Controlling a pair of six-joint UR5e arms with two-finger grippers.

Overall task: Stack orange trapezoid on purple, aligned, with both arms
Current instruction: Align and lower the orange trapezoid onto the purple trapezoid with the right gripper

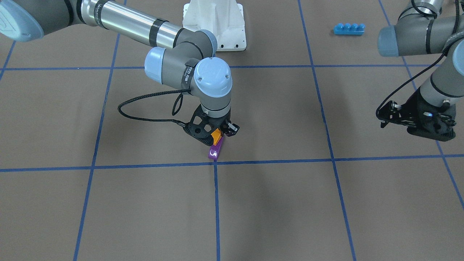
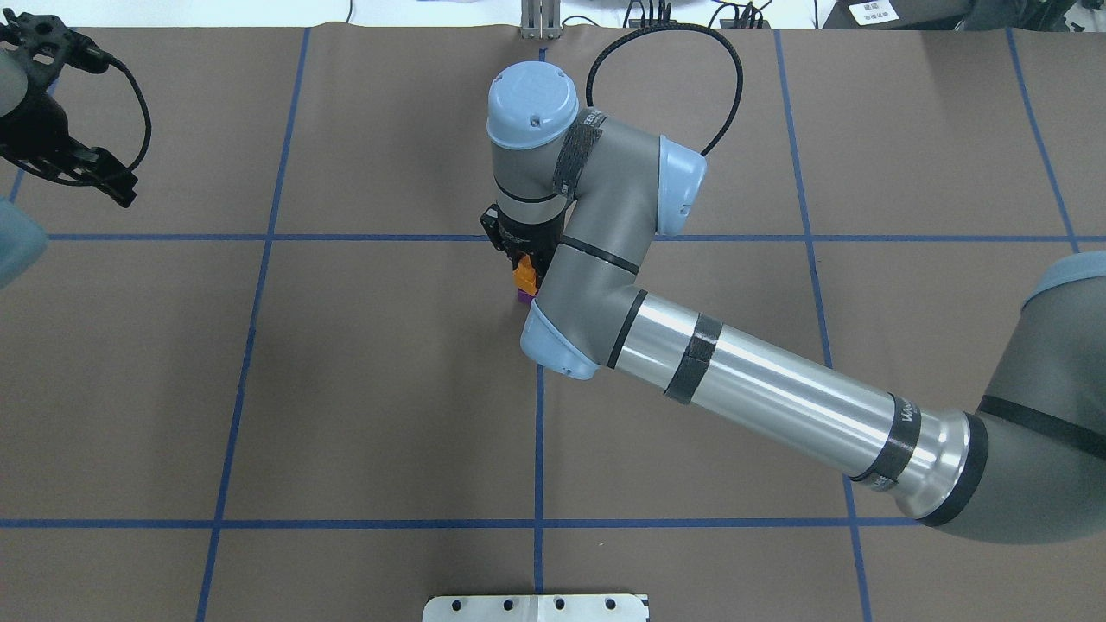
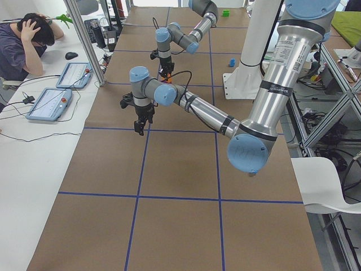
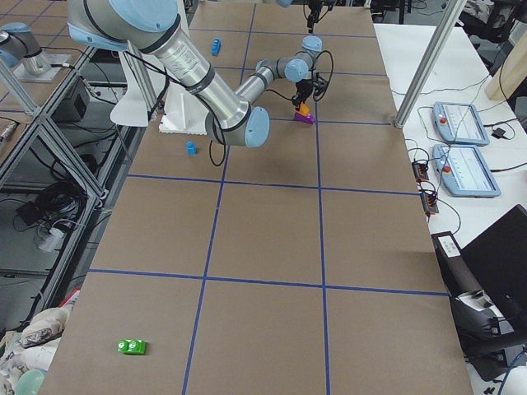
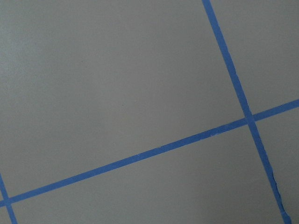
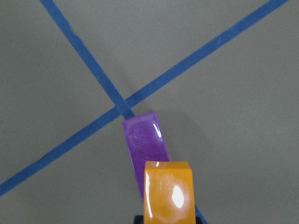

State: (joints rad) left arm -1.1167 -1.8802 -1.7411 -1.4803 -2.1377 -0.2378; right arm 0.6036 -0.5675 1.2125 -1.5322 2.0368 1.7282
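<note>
My right gripper [image 1: 219, 137] points down near the table's middle, shut on the orange trapezoid [image 1: 216, 136] [image 2: 524, 275]. Directly under it lies the purple brick [image 1: 215, 150] [image 4: 305, 118], flat on the brown table beside a crossing of blue tape lines. In the right wrist view the orange trapezoid [image 6: 168, 192] covers the near end of the purple brick [image 6: 145, 141]. I cannot tell whether the two touch. My left gripper [image 1: 381, 118] [image 2: 117, 183] hangs open and holds nothing, far off over the table's left side.
A long blue four-stud brick [image 1: 349, 29] lies near the white pedestal base [image 1: 214, 21]. A small blue brick [image 4: 191, 148] and a green brick [image 4: 132, 346] lie further off. A person [image 3: 25, 42] sits at the side table with control tablets [image 3: 49, 104].
</note>
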